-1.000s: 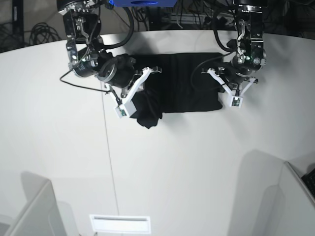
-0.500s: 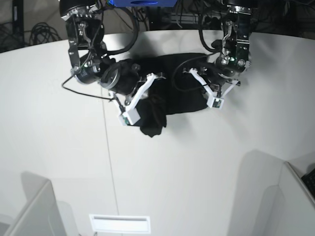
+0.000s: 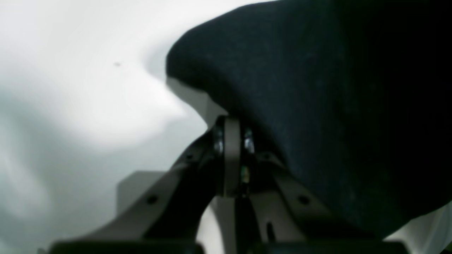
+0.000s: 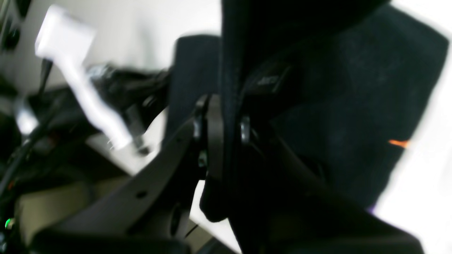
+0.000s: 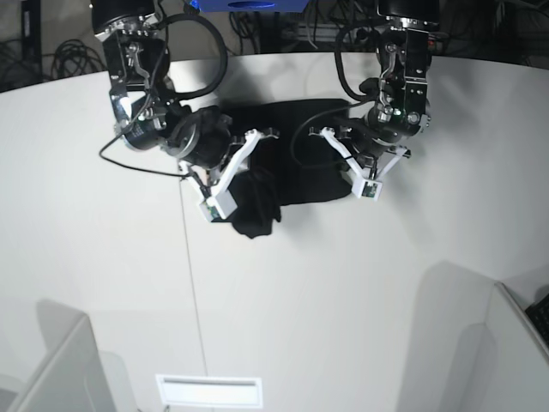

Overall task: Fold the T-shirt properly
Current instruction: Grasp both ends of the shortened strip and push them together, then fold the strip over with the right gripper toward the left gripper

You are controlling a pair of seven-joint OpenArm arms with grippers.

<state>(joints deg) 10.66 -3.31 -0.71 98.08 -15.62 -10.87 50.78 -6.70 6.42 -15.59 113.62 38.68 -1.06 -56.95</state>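
Observation:
The black T-shirt [image 5: 296, 159] lies bunched on the white table [image 5: 300, 292] between my two arms, plain side up, with a lump hanging toward the front [image 5: 256, 219]. My left gripper [image 5: 356, 172] is at the shirt's right edge. In the left wrist view it [image 3: 233, 121] is shut, with black cloth [image 3: 317, 106] caught at its tips and draped to the right. My right gripper [image 5: 236, 176] is at the shirt's left edge. In the right wrist view it [image 4: 227, 116] is shut on a fold of the T-shirt [image 4: 353, 106], where an orange sliver of print [image 4: 399, 143] shows.
A thin seam [image 5: 190, 257] runs down the table left of the shirt. Cables and dark equipment [image 5: 283, 26] sit behind the table's far edge. Grey panels stand at the front left [image 5: 60, 360] and front right [image 5: 480, 343]. A white slot [image 5: 208, 390] lies at the front.
My left gripper has moved leftward in the base view, dragging the shirt's right edge inward, so the shirt is narrower and more bunched. My right gripper shifted slightly, still holding cloth.

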